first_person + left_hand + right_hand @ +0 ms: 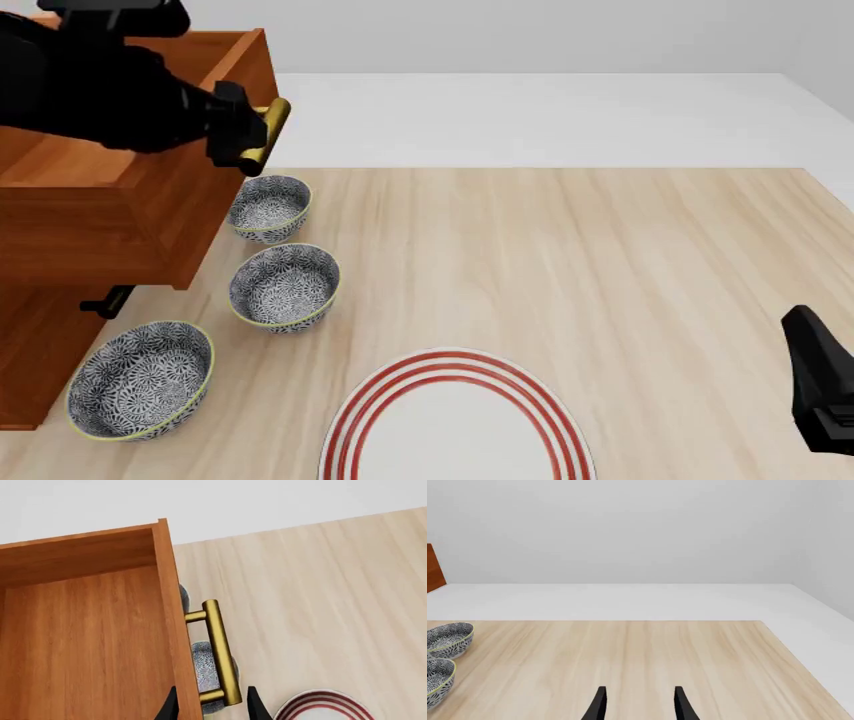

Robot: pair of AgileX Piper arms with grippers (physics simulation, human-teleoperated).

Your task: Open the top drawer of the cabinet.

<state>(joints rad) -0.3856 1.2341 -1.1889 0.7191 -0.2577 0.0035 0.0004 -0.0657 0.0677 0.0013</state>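
Note:
The top drawer [120, 215] of the reddish-brown cabinet [34, 365] stands pulled out towards the table's middle, and its inside [80, 630] shows as bare wood. Its brass bar handle [220, 650] sticks out from the drawer front and also shows in the front view [267, 130]. My left gripper [212, 706] is open, with its two black fingers on either side of the handle's near end and the drawer front. In the front view it [238, 128] is right at the handle. My right gripper [639, 706] is open and empty, low at the table's near right [817, 400].
Three patterned bowls [271, 208] [284, 285] [140, 380] sit in a row beside the cabinet, partly under the pulled-out drawer. A red-striped white plate [461, 425] lies at the front middle. A lower drawer's handle [107, 300] pokes out below the top drawer.

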